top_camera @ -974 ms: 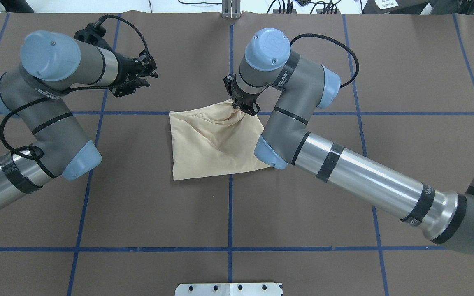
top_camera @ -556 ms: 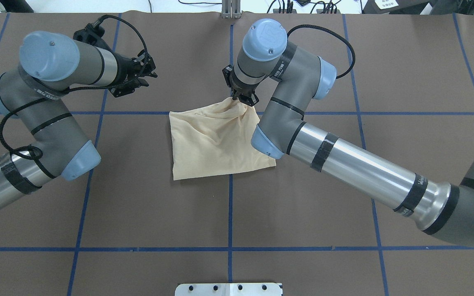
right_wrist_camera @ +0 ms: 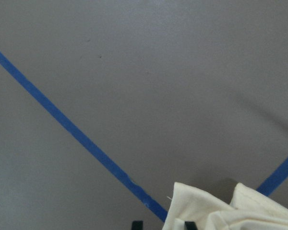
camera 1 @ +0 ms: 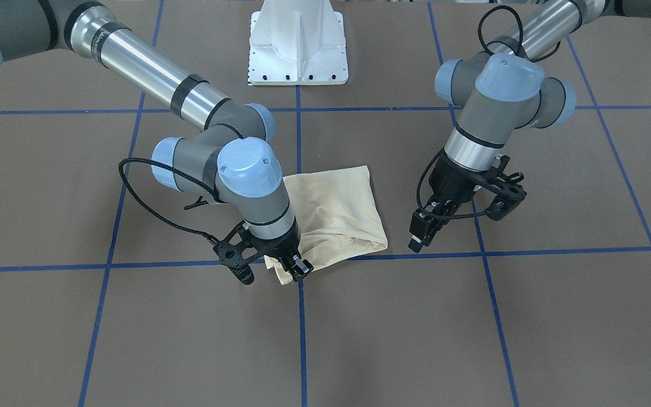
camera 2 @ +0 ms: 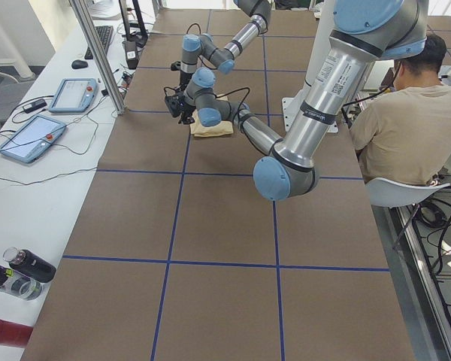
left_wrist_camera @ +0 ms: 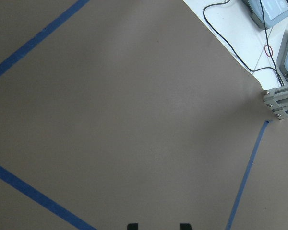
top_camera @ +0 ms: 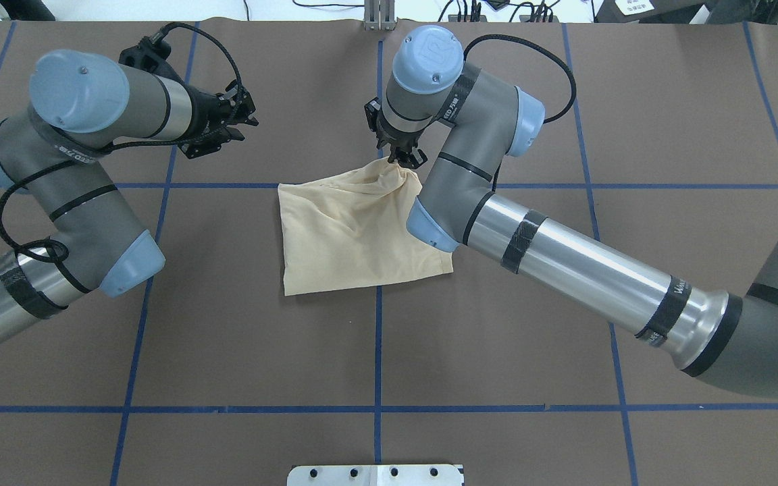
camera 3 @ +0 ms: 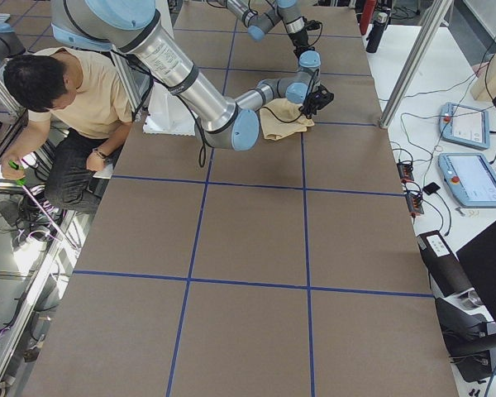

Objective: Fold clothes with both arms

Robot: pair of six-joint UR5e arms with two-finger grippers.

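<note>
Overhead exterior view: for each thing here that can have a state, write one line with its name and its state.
Pale cream-yellow shirt: folded to a rough square, lying on the brown table cover, far corner bunched and raised.
Right arm's black two-finger gripper: opening, releasing the shirt's raised corner.
Left arm's black two-finger gripper: open, empty, held above the table cover away from the shirt.

The right pincer [top_camera: 404, 159] is releasing 1 corner of the shirt [top_camera: 348, 229] (left pincer [top_camera: 244, 121] hovers apart, spread).
</note>
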